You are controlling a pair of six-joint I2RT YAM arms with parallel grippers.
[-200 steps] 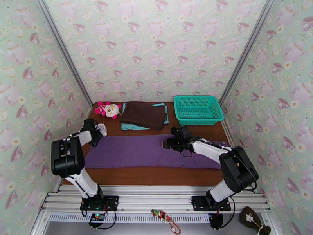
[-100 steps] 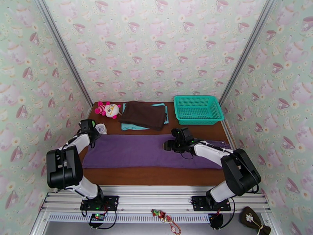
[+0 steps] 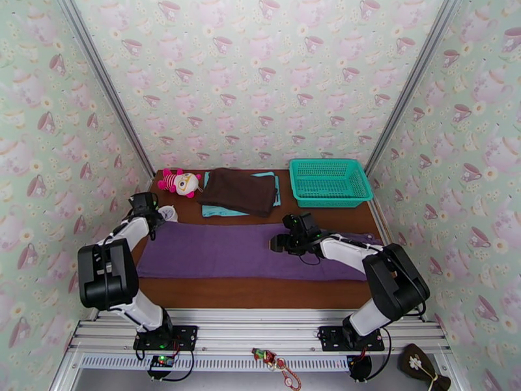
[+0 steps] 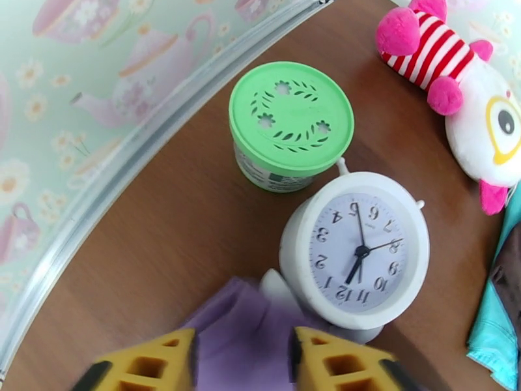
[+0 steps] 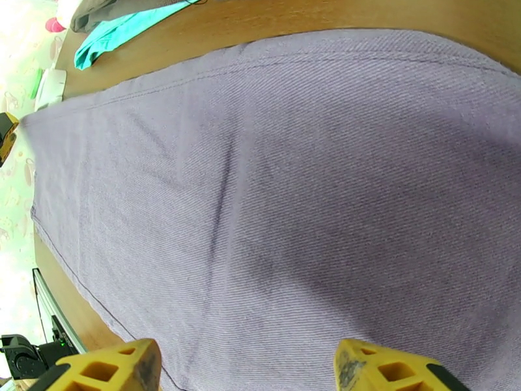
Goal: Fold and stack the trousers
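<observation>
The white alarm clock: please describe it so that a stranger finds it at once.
Go to the far left corner of the brown table, past the left end of the purple trousers. The alarm clock sits beside a green-lidded tub, near a striped plush toy; it alone has a white dial with black numerals.

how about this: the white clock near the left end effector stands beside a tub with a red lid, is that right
Not quite. The lid of the tub is green, not red. The left wrist view shows the white clock beside that tub, near the left end effector.
</observation>
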